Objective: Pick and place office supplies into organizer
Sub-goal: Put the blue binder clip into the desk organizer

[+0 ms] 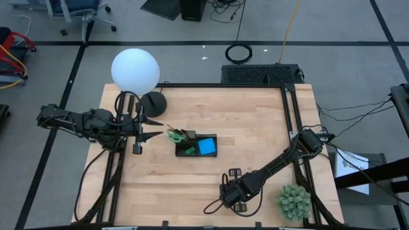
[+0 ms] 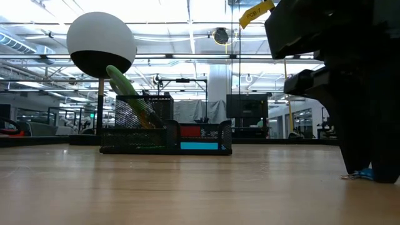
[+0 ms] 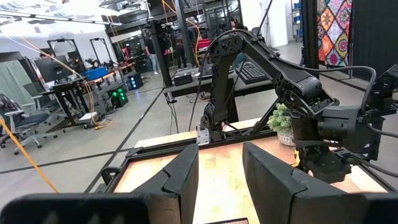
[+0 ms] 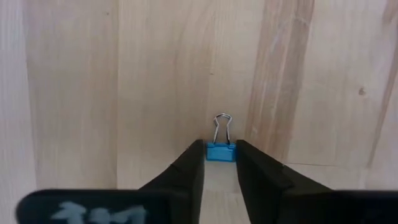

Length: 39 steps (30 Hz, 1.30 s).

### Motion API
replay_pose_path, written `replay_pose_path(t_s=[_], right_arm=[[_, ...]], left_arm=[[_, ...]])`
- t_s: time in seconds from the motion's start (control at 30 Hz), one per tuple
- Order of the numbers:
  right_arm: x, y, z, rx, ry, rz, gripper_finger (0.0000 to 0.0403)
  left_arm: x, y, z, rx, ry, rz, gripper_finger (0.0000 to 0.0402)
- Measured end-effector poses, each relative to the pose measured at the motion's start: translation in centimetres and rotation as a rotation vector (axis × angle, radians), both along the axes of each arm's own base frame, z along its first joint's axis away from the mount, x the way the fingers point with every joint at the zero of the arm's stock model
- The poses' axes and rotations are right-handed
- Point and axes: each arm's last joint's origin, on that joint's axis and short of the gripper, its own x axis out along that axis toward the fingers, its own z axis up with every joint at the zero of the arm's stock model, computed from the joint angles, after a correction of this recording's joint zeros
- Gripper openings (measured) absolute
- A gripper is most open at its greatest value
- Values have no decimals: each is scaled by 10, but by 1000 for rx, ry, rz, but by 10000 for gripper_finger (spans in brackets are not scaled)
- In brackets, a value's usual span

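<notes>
Overhead, bright lights above wooden table (image 2: 187,187)

Surface (image 1: 255,128): open wood across the far right and the near left, free for passing.
Centre: black organizer (image 1: 196,145), with scissors (image 1: 174,135) leaning out of its tall left compartment.
Far left: lamp (image 1: 135,71) with its round base beside the left tool (image 1: 153,128); that tool is raised well above the organizer.
Near right: right tool (image 1: 233,199) low on the wood, potted plant (image 1: 293,202) at the near right corner beside it.
</notes>
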Motion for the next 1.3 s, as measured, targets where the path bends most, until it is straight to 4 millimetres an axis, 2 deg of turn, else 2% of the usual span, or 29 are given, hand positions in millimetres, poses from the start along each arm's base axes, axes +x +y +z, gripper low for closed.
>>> replay_pose_path(t_s=[0.23, 0.83, 1.07, 1.3], right_arm=[[0, 0, 0, -4, 0, 18, 37], [8, -13, 2, 39, 20, 42, 39], [11, -18, 11, 77, -18, 85, 35], [24, -26, 16, 91, -111, 112, 36]], left_arm=[[0, 0, 0, 0, 0, 0, 131], [0, 0, 0, 0, 0, 0, 131], [0, 0, 0, 0, -1, 0, 131], [0, 0, 0, 0, -1, 0, 131]])
